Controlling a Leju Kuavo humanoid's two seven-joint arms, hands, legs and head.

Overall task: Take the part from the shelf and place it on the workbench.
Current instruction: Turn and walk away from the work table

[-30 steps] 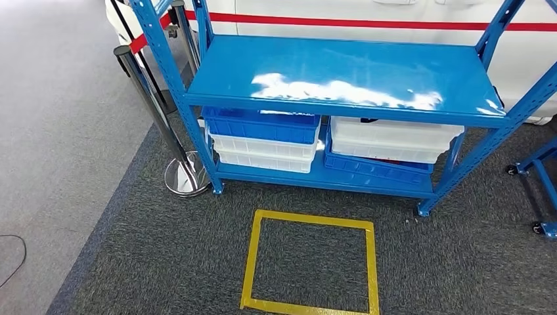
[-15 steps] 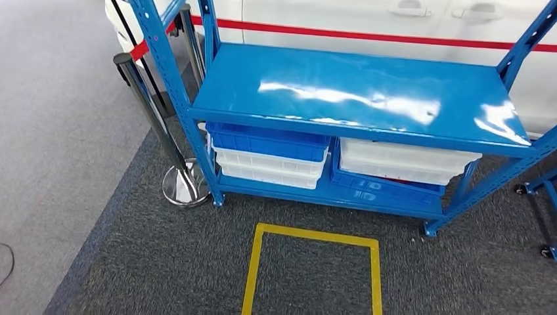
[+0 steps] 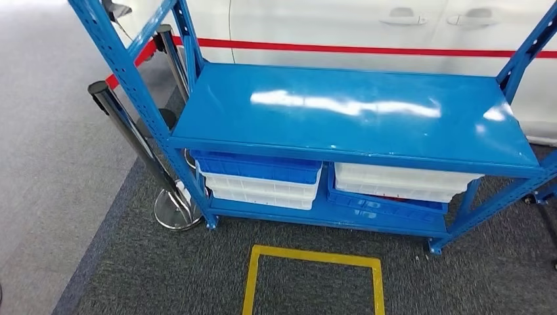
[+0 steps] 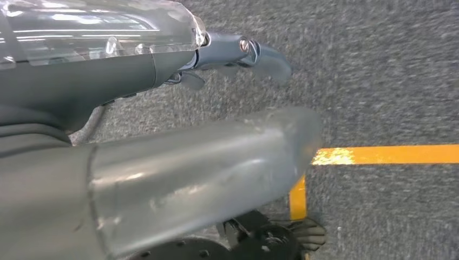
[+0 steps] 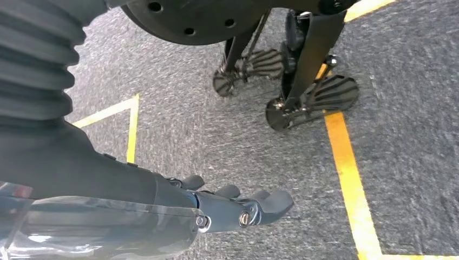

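Blue shelf (image 3: 348, 111) sits closer now, camera having moved; left hand (image 4: 238, 54) and right hand (image 5: 238, 208) apparently loose, holding nothing.

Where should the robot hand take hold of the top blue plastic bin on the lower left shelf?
Probably the front rim of the blue plastic bin, reached from the open front of the blue metal shelf: its long edge faces out, and the deck above blocks reaching down.

Bright, even light; white glare streaks the shelf (image 3: 348, 115); wrist views slightly blurred.
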